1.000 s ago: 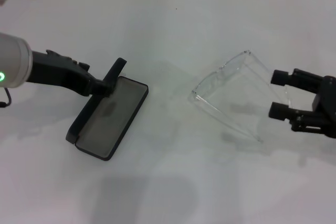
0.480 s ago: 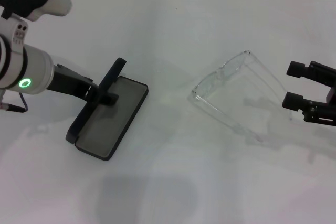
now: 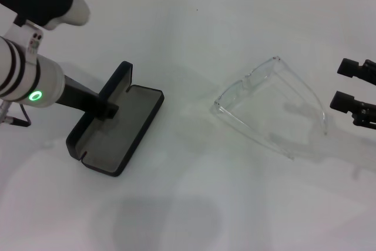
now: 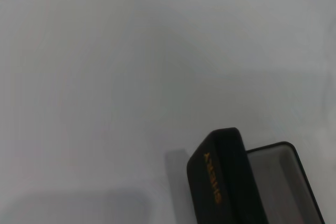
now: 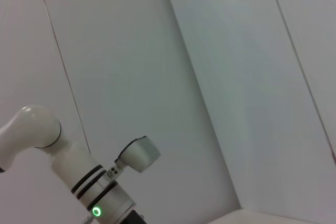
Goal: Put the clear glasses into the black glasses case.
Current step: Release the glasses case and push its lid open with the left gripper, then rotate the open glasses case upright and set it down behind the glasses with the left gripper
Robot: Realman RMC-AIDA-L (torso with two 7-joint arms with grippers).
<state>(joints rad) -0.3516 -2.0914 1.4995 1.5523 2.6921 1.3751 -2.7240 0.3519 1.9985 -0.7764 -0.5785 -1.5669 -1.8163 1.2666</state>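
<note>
Black glasses case (image 3: 113, 129) lid has swung further open since a second ago, left gripper (image 3: 111, 110) at its hinge, fingers unclear. Right gripper (image 3: 352, 86), fingers apart, has retreated toward 3 o'clock. Clear glasses (image 3: 267, 107) untouched on the table (image 3: 194, 33).

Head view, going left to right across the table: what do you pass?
Left arm's tool at the case hinge → black glasses case, lid open → clear glasses lying on the table → right arm's tool, open, at the right edge.
</note>
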